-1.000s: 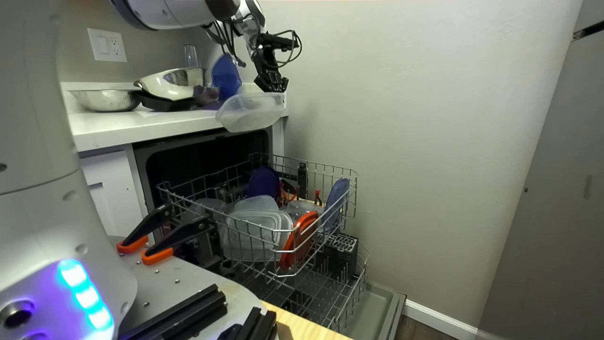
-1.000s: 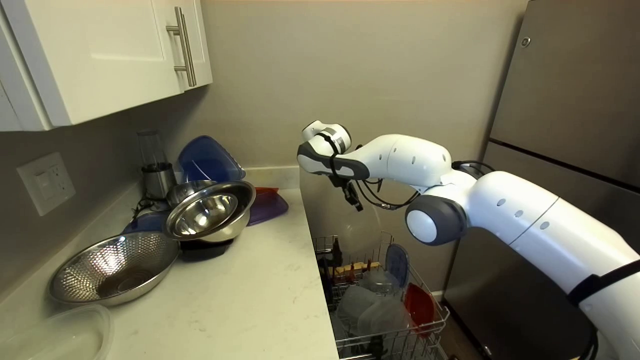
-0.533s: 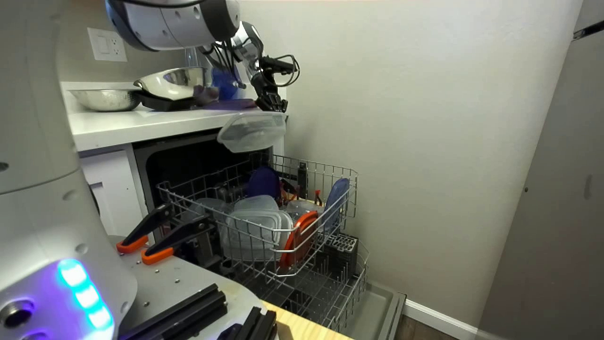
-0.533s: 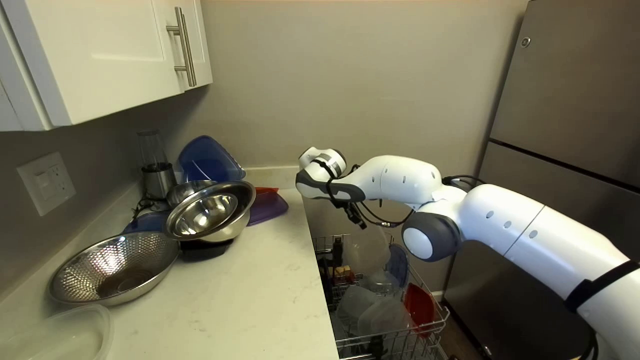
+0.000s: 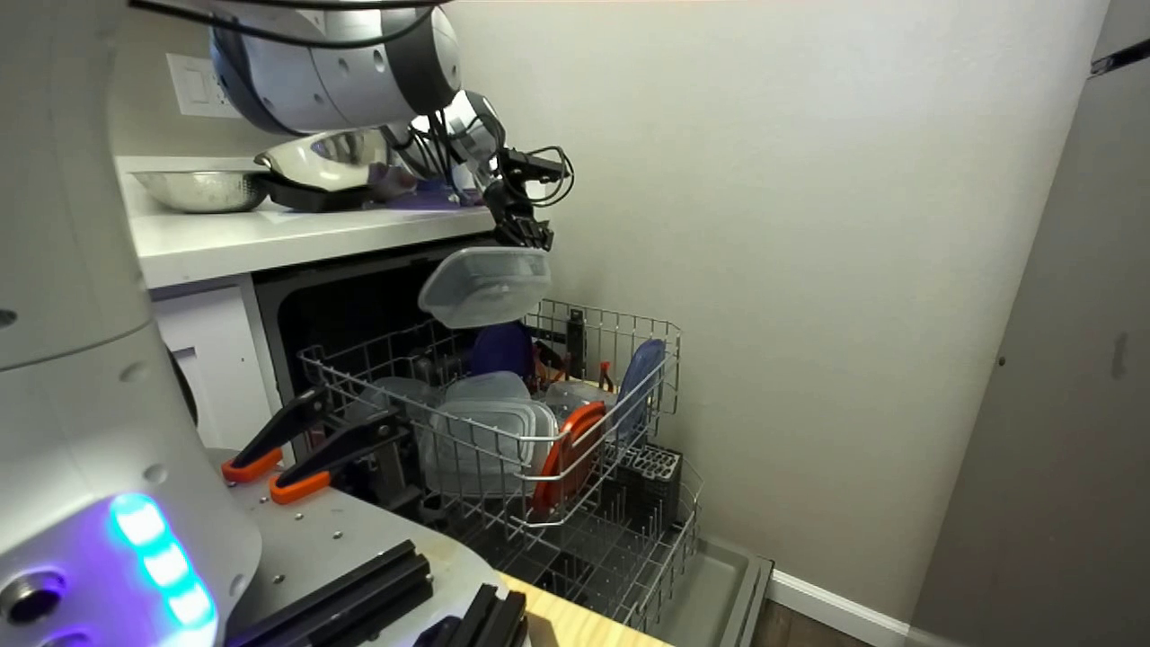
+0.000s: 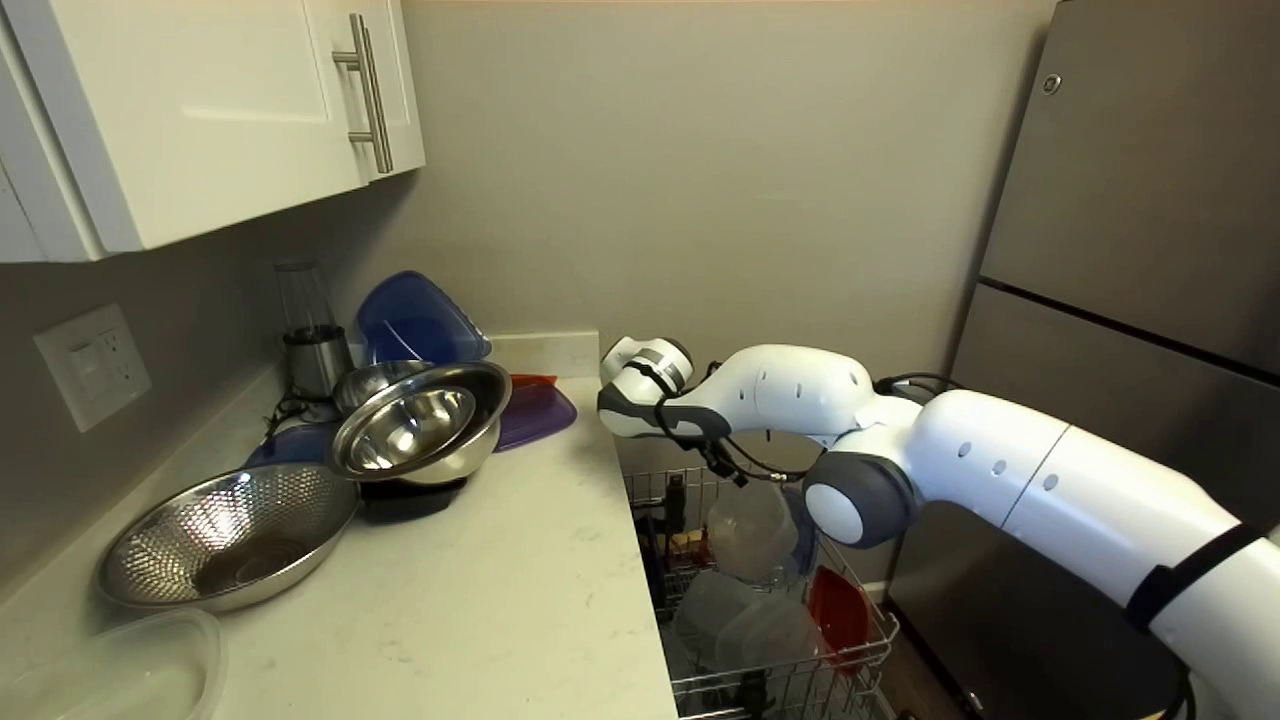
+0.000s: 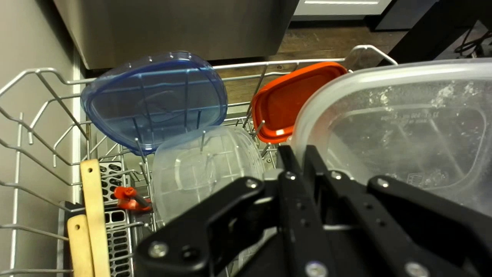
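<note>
My gripper is shut on the rim of a clear plastic container, with one finger on each side of the wall. In an exterior view the gripper points down and the container hangs below it, just above the dishwasher's upper rack. The container also shows faintly in an exterior view. Below in the rack are a clear container, a red lid and a blue translucent lid. Wooden handles lie at the rack's wall side.
The white counter runs beside the rack, with steel bowls, a colander and a purple lid. A wall stands behind the rack. A fridge is across from the counter. Clamps sit near the robot's base.
My gripper has moved down with the container, from above counter height to just over the rack's far part. The hold on the rim has not changed. The rack's contents have not moved.
</note>
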Robot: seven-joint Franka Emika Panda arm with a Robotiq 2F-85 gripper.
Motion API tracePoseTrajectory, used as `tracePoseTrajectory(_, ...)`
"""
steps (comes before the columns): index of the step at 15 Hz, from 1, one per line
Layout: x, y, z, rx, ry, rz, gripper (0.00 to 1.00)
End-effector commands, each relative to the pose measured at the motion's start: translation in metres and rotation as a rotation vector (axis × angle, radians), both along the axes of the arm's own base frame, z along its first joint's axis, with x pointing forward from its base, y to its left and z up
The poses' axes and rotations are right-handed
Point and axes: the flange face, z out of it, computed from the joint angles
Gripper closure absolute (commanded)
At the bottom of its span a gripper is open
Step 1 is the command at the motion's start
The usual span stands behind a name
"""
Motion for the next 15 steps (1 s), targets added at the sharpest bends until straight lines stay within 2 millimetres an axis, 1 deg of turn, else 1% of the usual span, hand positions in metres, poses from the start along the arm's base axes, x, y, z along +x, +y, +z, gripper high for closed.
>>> tracePoseTrajectory(1,-0.006,-0.009,-0.001,-0.032,0.07,0.016,0.95)
tracePoseTrajectory(6,-0.017,-0.018,-0.021,-0.067,0.151,-0.011,0.95)
tracePoseTrajectory(12,-0.032,-0.023,-0.049,-0.074,0.224,-0.073,0.95)
tracePoseTrajectory(15,-0.036,-0.027,-0.053,0.01,0.241,-0.183,0.95)
